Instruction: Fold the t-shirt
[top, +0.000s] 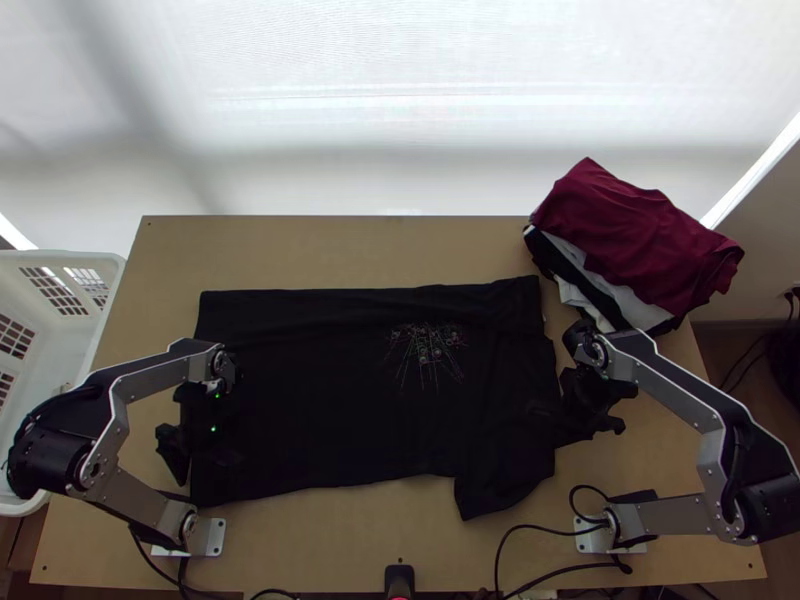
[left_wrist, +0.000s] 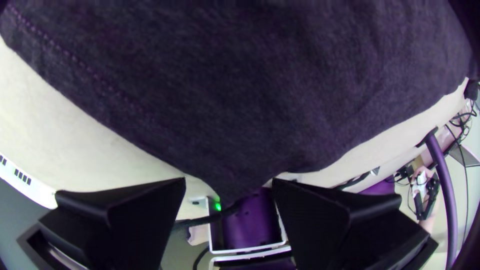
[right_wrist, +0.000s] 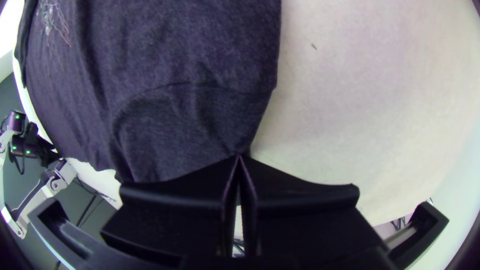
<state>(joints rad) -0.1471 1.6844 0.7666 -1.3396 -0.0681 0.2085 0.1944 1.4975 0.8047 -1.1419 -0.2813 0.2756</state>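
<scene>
Right pincer (right_wrist: 240, 157) grips the t-shirt (top: 310, 400) edge; left pincer (left_wrist: 229, 186) gapes by a corner. I'd close it squarely there before lifting.

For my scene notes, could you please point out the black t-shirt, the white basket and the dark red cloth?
Black t-shirt (top: 330, 400), top view: plain part of its spread body.
White basket (top: 70, 257), top view: its far rim.
Dark red cloth (top: 635, 235), top view: middle of its upper surface.

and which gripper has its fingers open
The left gripper: its two fingers stand apart by a corner of the black t-shirt, while the right gripper is closed on another edge.
</scene>
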